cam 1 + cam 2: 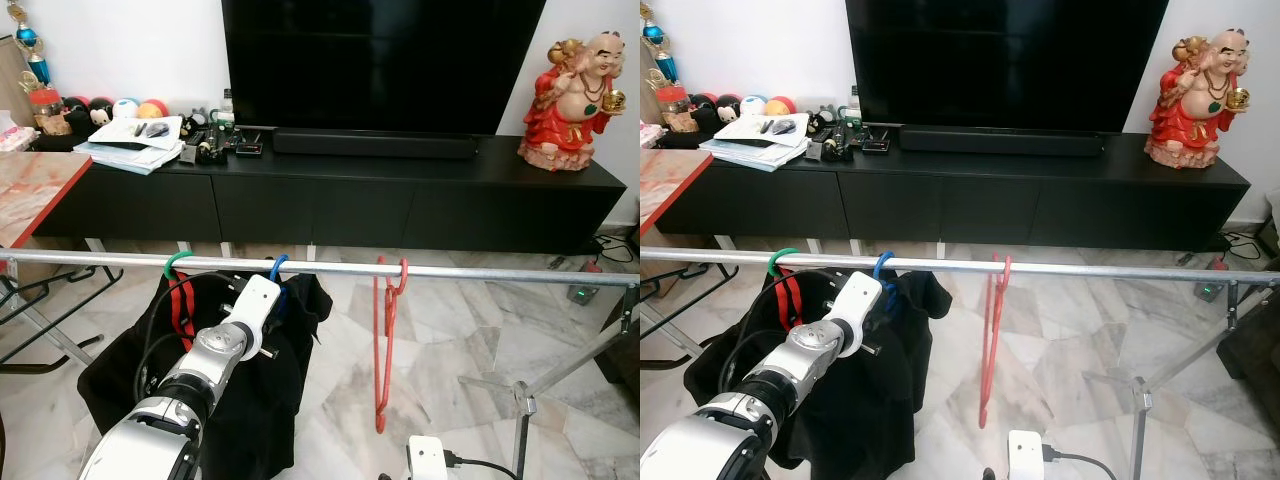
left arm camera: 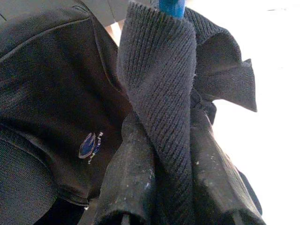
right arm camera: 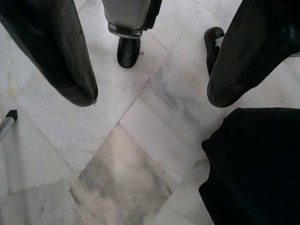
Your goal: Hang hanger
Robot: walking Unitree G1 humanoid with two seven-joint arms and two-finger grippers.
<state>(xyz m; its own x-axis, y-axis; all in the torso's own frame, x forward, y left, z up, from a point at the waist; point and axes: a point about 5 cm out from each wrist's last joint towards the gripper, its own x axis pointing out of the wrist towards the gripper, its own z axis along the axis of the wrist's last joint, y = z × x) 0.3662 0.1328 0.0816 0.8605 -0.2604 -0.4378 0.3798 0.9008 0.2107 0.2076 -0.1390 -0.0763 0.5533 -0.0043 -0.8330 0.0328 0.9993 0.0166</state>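
a silver clothes rail (image 1: pixel 330 267) runs across the middle of the left eye view, from the left edge to the right edge. three hangers hook over it: a green hanger (image 1: pixel 176 264) left of centre, a blue hanger (image 1: pixel 277 267) just beside it to the right, and an empty red hanger (image 1: pixel 385 330) near the centre, hanging down edge-on. a black garment (image 1: pixel 240 390) droops from the blue hanger into the lower left of the frame.

the left gripper (image 2: pixel 171 173) is raised to the rail just under the blue hook, its two black fingers (image 2: pixel 125 173) pinched closed on a fold of the garment's ribbed collar, with the blue hanger's neck showing at the top of the left wrist view.

the right gripper (image 3: pixel 150 89) hangs low over the marble floor (image 3: pixel 122 154), fingers spread wide with nothing between them; a dark cloth fills the lower right corner of the right wrist view.

behind the rail, in the upper half of the frame, a black tv console (image 1: pixel 400 190) carries a television (image 1: pixel 380 60), papers (image 1: pixel 135 140) at upper left and a red figurine (image 1: pixel 575 95) at upper right.
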